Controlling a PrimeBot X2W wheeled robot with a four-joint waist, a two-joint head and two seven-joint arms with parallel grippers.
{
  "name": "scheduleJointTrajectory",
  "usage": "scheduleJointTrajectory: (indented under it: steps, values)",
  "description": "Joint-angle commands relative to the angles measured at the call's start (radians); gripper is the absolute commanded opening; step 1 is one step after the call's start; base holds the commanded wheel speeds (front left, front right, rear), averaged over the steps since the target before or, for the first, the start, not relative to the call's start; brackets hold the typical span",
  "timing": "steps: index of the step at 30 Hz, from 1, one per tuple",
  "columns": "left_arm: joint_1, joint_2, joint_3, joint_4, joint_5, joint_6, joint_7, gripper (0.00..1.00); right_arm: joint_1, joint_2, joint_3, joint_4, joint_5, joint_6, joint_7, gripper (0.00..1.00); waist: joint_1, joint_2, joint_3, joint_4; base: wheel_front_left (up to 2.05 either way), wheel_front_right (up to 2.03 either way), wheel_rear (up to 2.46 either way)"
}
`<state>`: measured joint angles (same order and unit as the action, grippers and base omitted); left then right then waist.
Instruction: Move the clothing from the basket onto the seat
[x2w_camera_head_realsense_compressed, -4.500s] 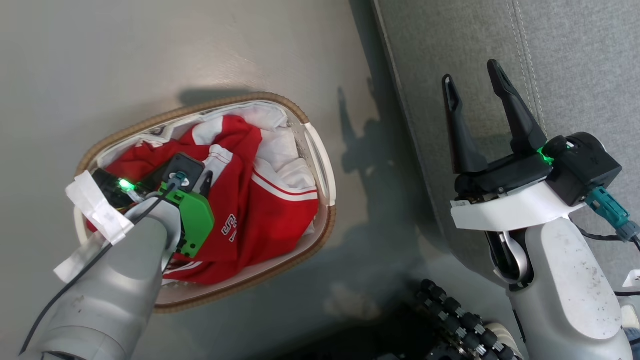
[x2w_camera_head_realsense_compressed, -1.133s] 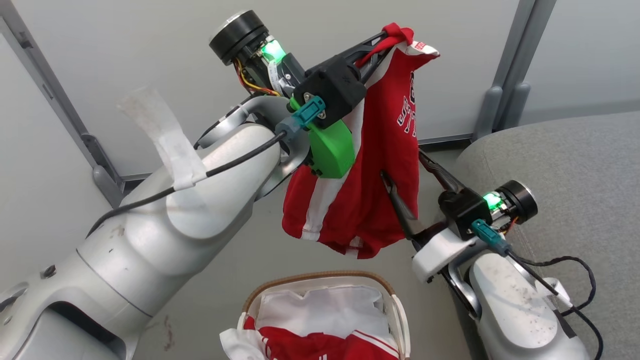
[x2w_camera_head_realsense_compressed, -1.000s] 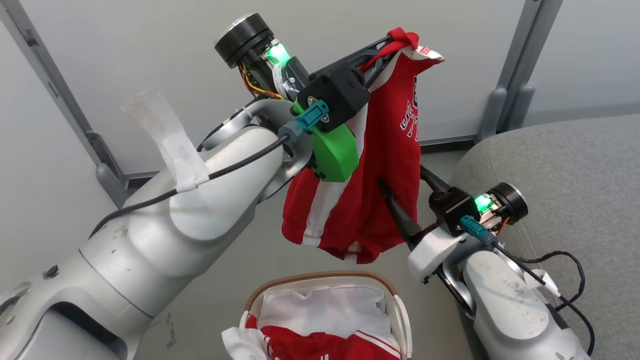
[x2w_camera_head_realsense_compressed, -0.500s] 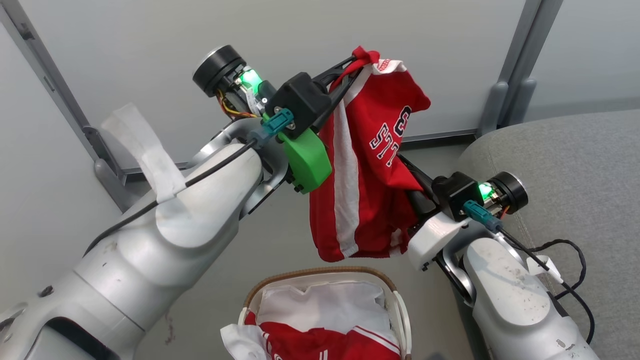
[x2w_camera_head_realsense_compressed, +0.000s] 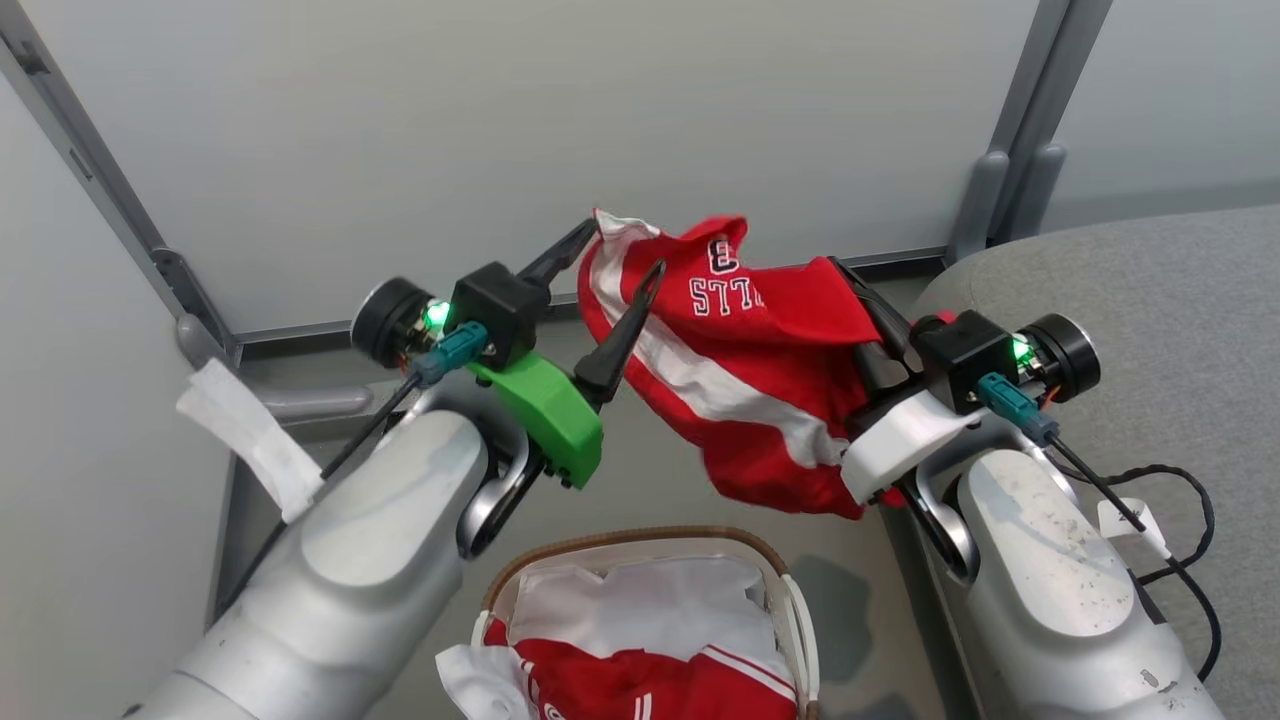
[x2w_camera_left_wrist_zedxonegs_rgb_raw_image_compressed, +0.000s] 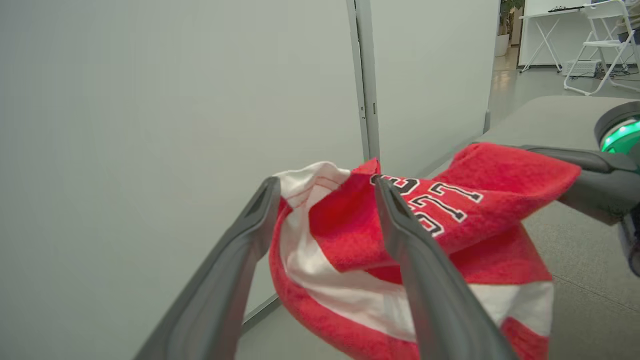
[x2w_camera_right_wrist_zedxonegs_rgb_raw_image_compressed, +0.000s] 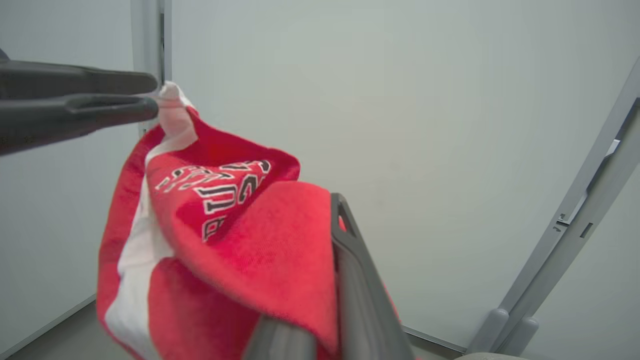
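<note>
A red garment (x2w_camera_head_realsense_compressed: 760, 360) with a white stripe and white lettering hangs in the air above the basket (x2w_camera_head_realsense_compressed: 640, 540), between my two arms. My right gripper (x2w_camera_head_realsense_compressed: 850, 300) is shut on its right edge, the cloth draped over the fingers (x2w_camera_right_wrist_zedxonegs_rgb_raw_image_compressed: 345, 240). My left gripper (x2w_camera_head_realsense_compressed: 622, 248) is open at the garment's left end, its far fingertip by the white corner (x2w_camera_left_wrist_zedxonegs_rgb_raw_image_compressed: 310, 180). More red clothing (x2w_camera_head_realsense_compressed: 640, 690) lies in the basket on the white liner (x2w_camera_head_realsense_compressed: 650, 600). The grey seat (x2w_camera_head_realsense_compressed: 1150, 290) lies to the right, behind my right arm.
Pale wall panels with grey metal posts (x2w_camera_head_realsense_compressed: 1000, 150) stand close behind the garment. A black cable (x2w_camera_head_realsense_compressed: 1180, 500) from my right arm trails over the seat. Grey floor (x2w_camera_head_realsense_compressed: 660, 480) surrounds the basket. A folding chair (x2w_camera_left_wrist_zedxonegs_rgb_raw_image_compressed: 610, 45) stands far off.
My left gripper has opened, let go of the garment's top and dropped lower. My right gripper has shut on the garment, which now hangs from it, lower and more to the right.
</note>
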<state>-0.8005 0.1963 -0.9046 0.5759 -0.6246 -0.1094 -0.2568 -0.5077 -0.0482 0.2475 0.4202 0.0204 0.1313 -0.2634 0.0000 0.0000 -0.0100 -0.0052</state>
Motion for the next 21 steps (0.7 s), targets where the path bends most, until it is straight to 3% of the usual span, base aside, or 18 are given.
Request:
scheduleJointTrajectory:
  steps: [1, 21]
  values:
    - [0.036, -0.009, 0.013, 0.007, -0.014, -0.001, -0.007, 1.0, 0.0, -0.004, -0.007, -0.009, -0.004, -0.001, -0.002, 0.0, 0.0, 0.0, 0.002, 0.0, 0.0, 0.0, 0.0]
    - [0.383, -0.063, 0.266, -0.023, 0.102, -0.013, -0.009, 1.0, 0.018, -0.004, -0.078, -0.04, -0.033, -0.001, -0.002, 0.0, 0.0, 0.0, 0.03, -0.031, 0.0, 0.0, 0.0]
